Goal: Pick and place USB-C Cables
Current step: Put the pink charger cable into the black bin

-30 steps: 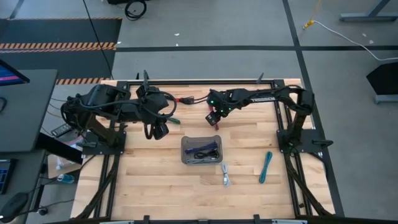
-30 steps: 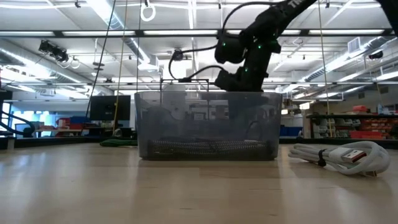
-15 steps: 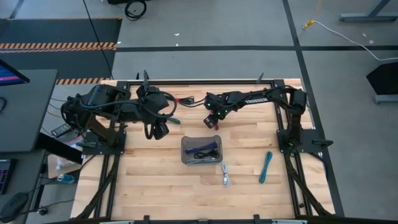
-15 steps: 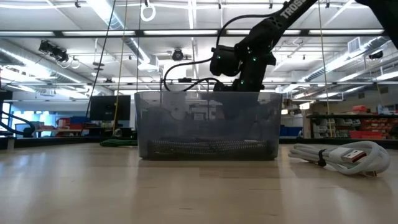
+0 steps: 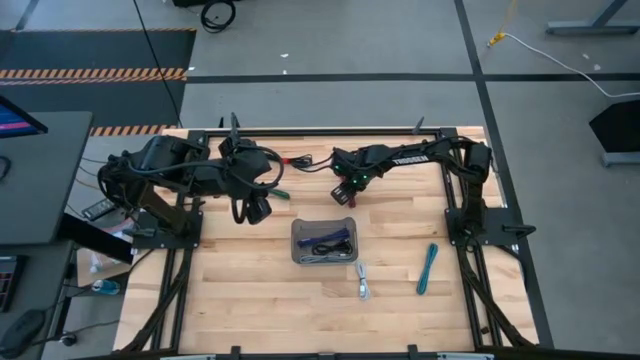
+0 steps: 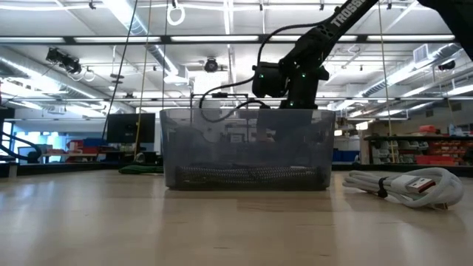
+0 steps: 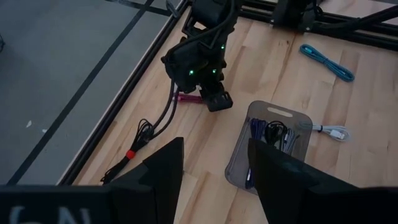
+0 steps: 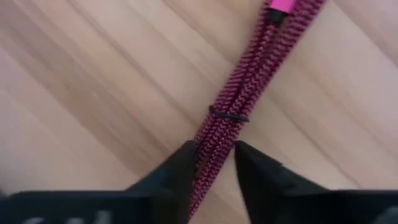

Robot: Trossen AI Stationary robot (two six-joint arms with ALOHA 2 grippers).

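Pale wooden planks point(image 8: 93, 93) filled the background under the right gripper point(image 8: 214, 162), whose two fingers stood narrowly parted on either side of the maroon cable point(image 8: 242, 93), pressed against it or nearly so; a firm hold could not be confirmed. That bundled cable ran lengthwise straight out ahead between the jaws, its plug at the far end. Farther out sat the tray point(image 5: 298, 230) of cables, then the white cable point(image 5: 362, 280) and teal cable point(image 5: 428, 268). Well aside, the left gripper point(image 7: 211, 168) waited, jaws part open and empty; the right arm was clearly nearer.
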